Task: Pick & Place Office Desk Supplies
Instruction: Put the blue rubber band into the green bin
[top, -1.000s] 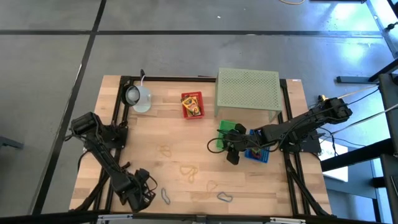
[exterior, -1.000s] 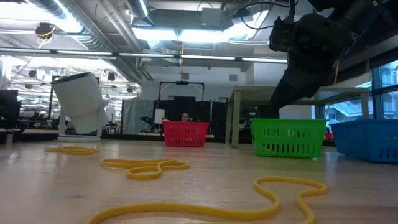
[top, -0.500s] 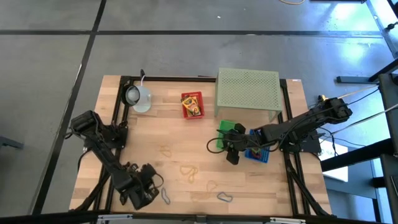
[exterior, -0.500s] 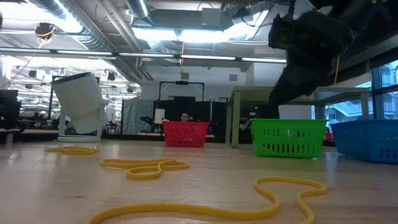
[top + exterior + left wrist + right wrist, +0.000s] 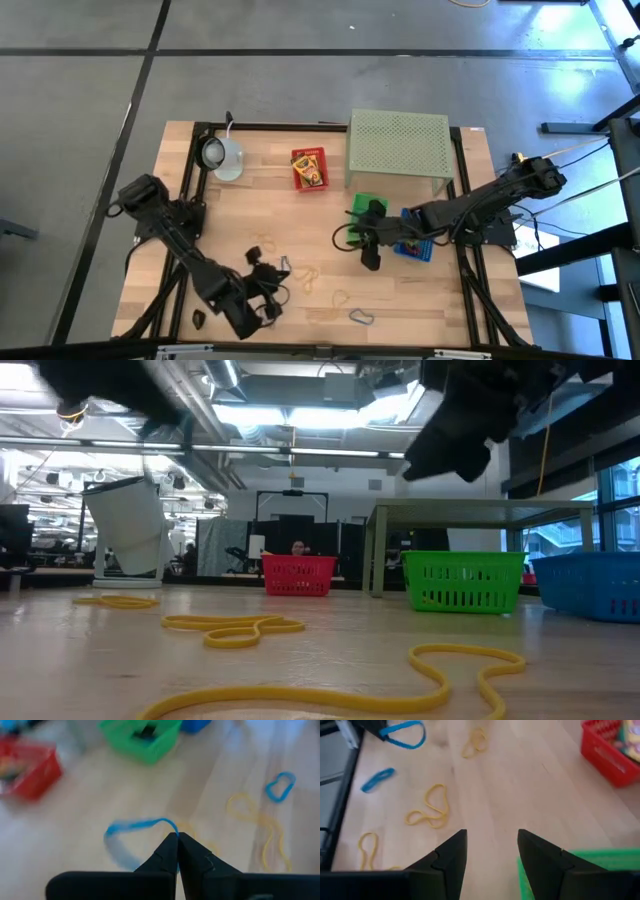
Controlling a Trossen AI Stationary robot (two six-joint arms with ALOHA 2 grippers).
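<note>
My left gripper (image 5: 272,281) hovers over the table's near middle, shut on a blue rubber band (image 5: 134,827), which also shows in the right wrist view (image 5: 403,733). My right gripper (image 5: 490,851) is open and empty above the green basket's (image 5: 364,206) near-left side. Two more blue bands (image 5: 360,317) and several yellow bands (image 5: 305,276) lie flat on the wood. A small dark piece (image 5: 200,318) lies near the near-left corner. The yellow printed box (image 5: 310,166) sits in the red basket (image 5: 297,176). My left gripper pinches the blue rubber band at one spot of its loop (image 5: 171,826), between the free ends of its two fingers. The band is lifted clear of the table, and its loop stands out beyond the fingertips.
The pale green perforated stand (image 5: 398,142) fills the far right, with the green and blue baskets (image 5: 416,246) in front of it. A pale mug (image 5: 226,158) stands at the far left. Bare wood lies between the red basket and the yellow bands.
My left gripper has moved from the near-left corner toward the right and the table's middle, rising. A blue band that lay under the gripper is lifted clear in it. A small dark piece shows where the gripper was. My right gripper has shifted slightly toward the table's left.
</note>
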